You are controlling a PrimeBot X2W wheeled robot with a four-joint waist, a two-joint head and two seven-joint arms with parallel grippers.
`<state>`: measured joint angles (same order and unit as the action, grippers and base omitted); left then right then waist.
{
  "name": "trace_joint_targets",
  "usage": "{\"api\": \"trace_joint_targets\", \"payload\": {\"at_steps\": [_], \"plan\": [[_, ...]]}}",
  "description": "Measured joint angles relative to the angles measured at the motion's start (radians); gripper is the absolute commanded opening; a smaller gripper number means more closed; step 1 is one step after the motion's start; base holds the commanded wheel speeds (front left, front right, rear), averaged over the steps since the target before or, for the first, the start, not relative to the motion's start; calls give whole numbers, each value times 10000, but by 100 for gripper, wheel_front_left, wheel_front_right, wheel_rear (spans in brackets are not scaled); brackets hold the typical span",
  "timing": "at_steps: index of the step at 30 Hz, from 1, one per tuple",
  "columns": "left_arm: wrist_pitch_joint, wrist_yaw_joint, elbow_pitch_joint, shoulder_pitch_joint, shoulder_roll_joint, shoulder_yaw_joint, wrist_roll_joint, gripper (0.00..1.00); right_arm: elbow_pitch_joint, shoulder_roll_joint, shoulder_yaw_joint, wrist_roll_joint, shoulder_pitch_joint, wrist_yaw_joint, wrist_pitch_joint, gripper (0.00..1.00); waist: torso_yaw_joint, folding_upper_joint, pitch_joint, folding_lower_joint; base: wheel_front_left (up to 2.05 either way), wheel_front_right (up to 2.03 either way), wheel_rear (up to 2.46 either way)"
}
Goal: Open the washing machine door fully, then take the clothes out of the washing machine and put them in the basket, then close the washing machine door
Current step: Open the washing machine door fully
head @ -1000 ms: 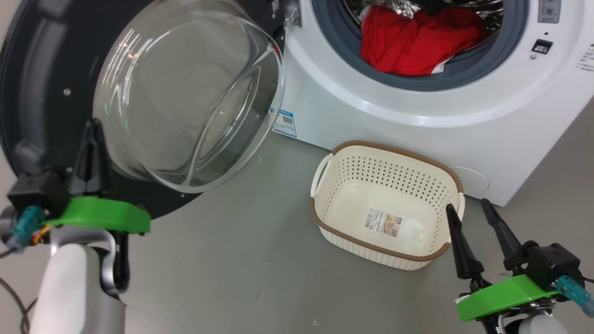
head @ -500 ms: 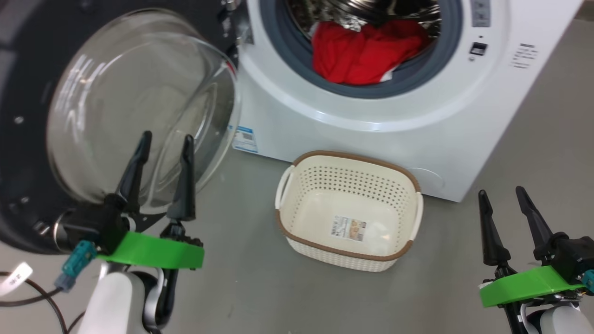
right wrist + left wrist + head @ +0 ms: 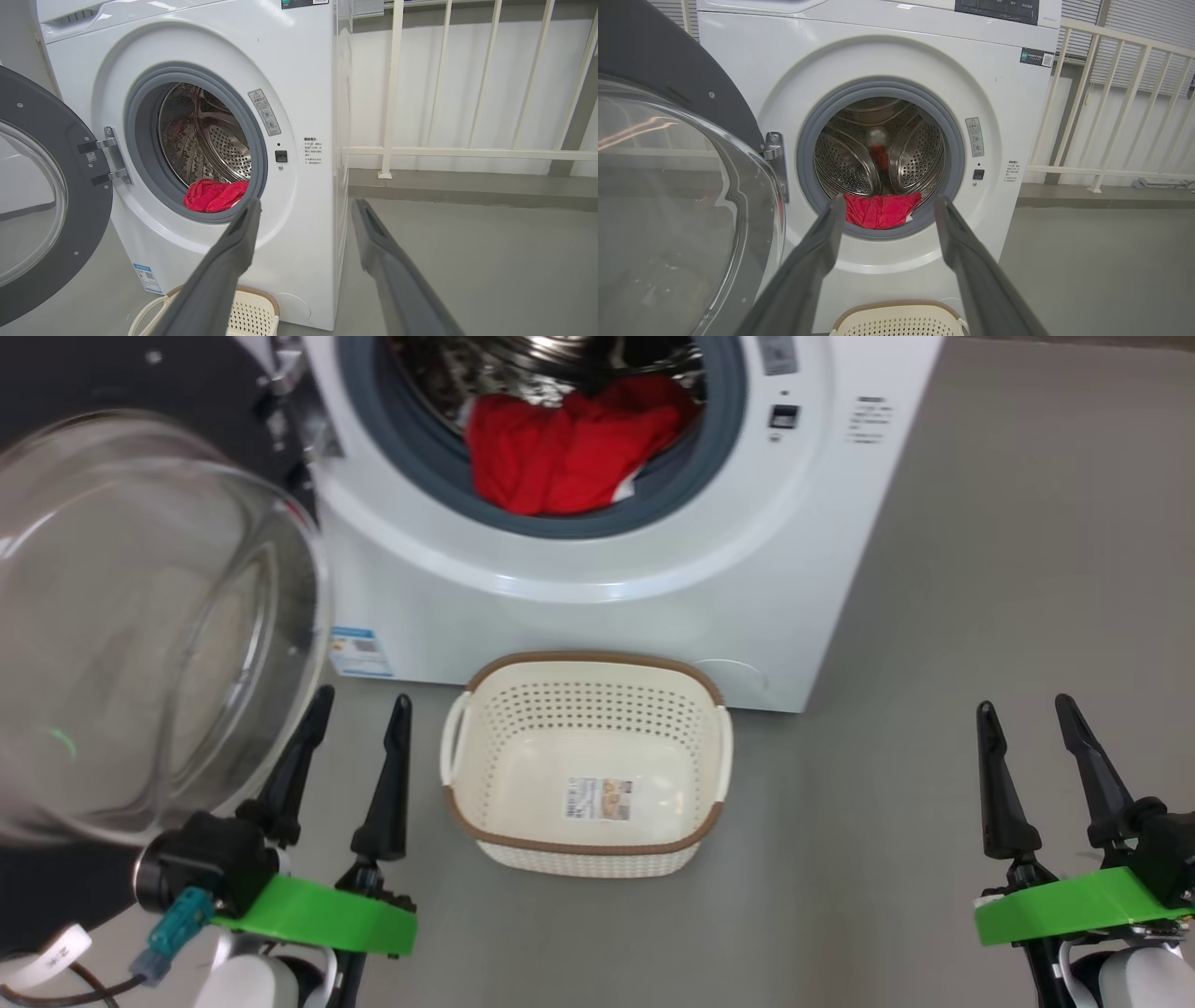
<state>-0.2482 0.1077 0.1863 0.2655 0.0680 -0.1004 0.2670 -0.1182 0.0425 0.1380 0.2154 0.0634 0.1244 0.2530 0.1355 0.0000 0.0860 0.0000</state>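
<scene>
Just now the left gripper (image 3: 362, 698) has let go of the washing machine door (image 3: 140, 616). A second ago it was closed at the door's lower edge; now it hangs just beside the glass bowl, clear of it, fingers spread wide and empty. The door stands swung far out to the left of the opening, so the opening step looks done and the reach for the laundry comes next. The head camera has also turned, so the rest of the scene's shift is not real motion.

Inside the washing machine (image 3: 597, 588), the steel drum (image 3: 523, 364) holds the red clothes (image 3: 560, 453), heaped at its front lip against the grey gasket (image 3: 719, 439). Below the opening, on the floor (image 3: 840, 859) just in front of the washer, the basket (image 3: 597, 660) holds nothing but a label sticker (image 3: 599, 799). At the lower right, well apart from it, the right gripper (image 3: 1024, 705) waits with fingers spread, empty.
</scene>
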Motion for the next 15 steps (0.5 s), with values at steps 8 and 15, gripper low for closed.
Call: {"api": "trace_joint_targets", "payload": {"at_steps": [8,15], "plan": [[-13,-25,-67,-659,96,40,15,100,658,-13,-48,-81,-237,0,25,100,-932,0,-25,0,0,0,0],[-15,-244,-196,-1285,102,128,-50,100,915,-31,109,161,-647,0,25,100,-1466,0,-127,0,0,0,0]]}}
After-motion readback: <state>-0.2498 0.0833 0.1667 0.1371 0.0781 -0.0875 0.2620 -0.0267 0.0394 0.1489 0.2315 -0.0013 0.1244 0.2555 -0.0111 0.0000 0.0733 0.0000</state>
